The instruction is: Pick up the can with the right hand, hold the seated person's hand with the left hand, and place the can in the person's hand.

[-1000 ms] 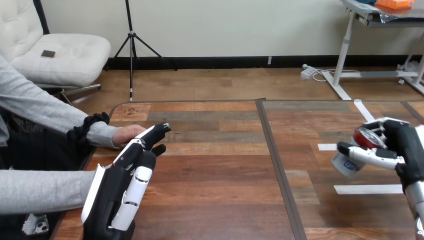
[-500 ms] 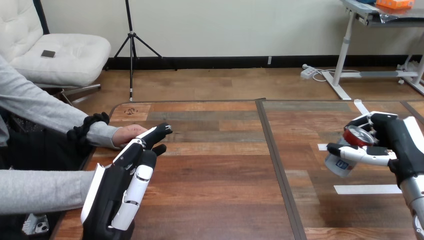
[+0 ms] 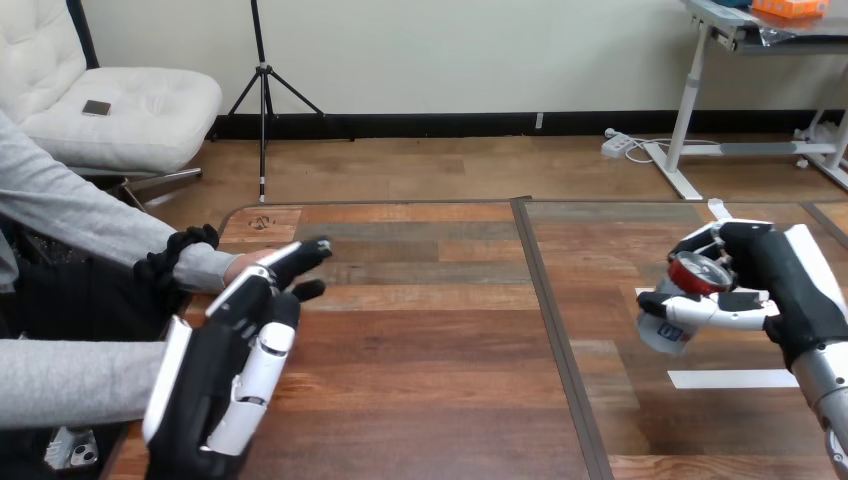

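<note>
A silver can (image 3: 672, 322) with a red top hangs tilted above the right part of the wooden table (image 3: 440, 340), with my right hand (image 3: 780, 285) shut on it, fingers wrapped round its side. At the lower left my left hand (image 3: 215, 370) is open, its straight fingers reaching toward the table's far side. Their tips lie to the right of the person's hand (image 3: 243, 266), which rests on the table and is mostly hidden behind the fingers. I cannot tell whether they touch.
White tape strips (image 3: 735, 378) lie on the table beneath and beside the can. A dark seam (image 3: 552, 300) runs front to back through the table's middle. The person's other forearm in a grey sleeve (image 3: 70, 380) lies at the lower left.
My right hand has carried the can leftward, toward the table's middle. My left hand has shifted a little to the left, with its fingers still over the person's hand.
</note>
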